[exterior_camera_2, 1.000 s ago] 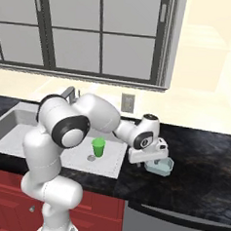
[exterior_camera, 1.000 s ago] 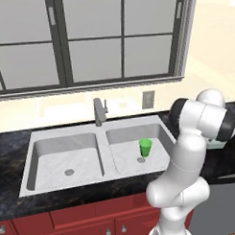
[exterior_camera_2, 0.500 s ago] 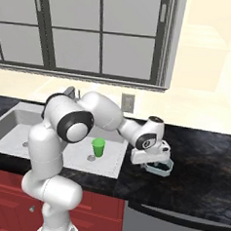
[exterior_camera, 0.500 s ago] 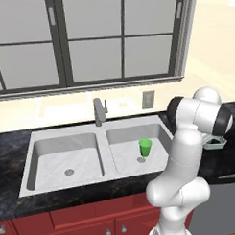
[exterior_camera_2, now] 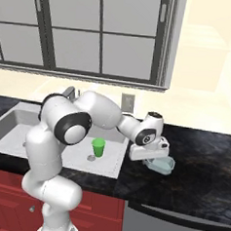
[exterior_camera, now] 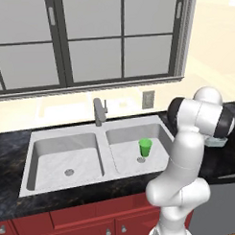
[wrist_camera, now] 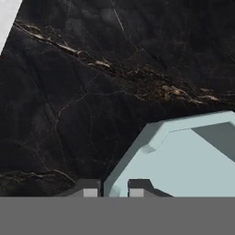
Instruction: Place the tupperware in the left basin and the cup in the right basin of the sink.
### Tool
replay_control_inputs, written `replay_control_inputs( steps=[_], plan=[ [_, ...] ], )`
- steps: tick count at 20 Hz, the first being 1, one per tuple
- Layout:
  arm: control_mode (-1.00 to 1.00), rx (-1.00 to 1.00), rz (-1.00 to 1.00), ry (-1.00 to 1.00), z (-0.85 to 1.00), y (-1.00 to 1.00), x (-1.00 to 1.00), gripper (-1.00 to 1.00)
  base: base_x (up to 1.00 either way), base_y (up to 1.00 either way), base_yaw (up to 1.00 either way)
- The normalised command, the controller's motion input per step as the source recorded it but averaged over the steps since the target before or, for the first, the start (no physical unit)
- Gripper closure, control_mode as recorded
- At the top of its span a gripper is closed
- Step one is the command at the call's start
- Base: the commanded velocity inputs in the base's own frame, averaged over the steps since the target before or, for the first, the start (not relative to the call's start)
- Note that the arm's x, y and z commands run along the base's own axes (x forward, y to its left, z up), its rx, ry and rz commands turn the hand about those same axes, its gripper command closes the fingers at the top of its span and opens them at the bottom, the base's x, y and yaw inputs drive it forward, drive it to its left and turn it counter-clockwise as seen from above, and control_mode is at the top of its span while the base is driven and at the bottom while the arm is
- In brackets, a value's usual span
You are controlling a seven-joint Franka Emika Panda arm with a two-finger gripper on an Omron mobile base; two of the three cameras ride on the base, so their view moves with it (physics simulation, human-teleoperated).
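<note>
The green cup (exterior_camera: 145, 147) (exterior_camera_2: 98, 148) stands upright in the right basin (exterior_camera: 124, 155) (exterior_camera_2: 78, 156) of the sink, beside its drain. The left basin (exterior_camera: 53, 160) holds nothing. On the black counter right of the sink is the pale blue tupperware (exterior_camera_2: 163, 165) (wrist_camera: 183, 160), partly hidden behind the arm in the left base view (exterior_camera: 217, 142). My gripper (exterior_camera_2: 151, 159) (wrist_camera: 114, 189) points down at the container's near edge, its two fingers close together astride the rim and shut on the wall.
A grey boxy faucet (exterior_camera: 98, 111) rises behind the divider. A wall outlet (exterior_camera: 148, 99) and a large window sit behind the sink. Black marbled counter (wrist_camera: 69, 92) stretches to the right, with a dishwasher front (exterior_camera_2: 178, 229) below.
The hand with the tupperware has shifted slightly right and up on the counter. The upper arm has swung a little. The cup has not moved.
</note>
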Motion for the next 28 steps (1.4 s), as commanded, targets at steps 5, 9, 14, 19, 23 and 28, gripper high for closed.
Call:
replay_control_inputs(
  steps=[5, 9, 14, 19, 23, 28],
  plan=[
    [-1.0, -0.13, 0.04, 0.0, 0.33, 0.49, -0.14, 1.0, 0.0, 0.0, 0.0],
    [-1.0, -0.18, 0.08, -0.02, 0.43, 0.66, -0.25, 1.0, 0.0, 0.0, 0.0],
    [-1.0, -0.16, 0.08, -0.02, 0.42, 0.72, -0.23, 1.0, 0.0, 0.0, 0.0],
    [-1.0, -0.03, 0.1, -0.01, 0.23, 0.66, -0.24, 1.0, 0.0, 0.0, 0.0],
    [-1.0, 0.01, 0.15, 0.0, 0.26, 0.59, -0.25, 1.0, 0.0, 0.0, 0.0],
    [-1.0, 0.05, 0.11, -0.04, 0.35, 0.59, -0.25, 1.0, 0.0, 0.0, 0.0]
  ],
)
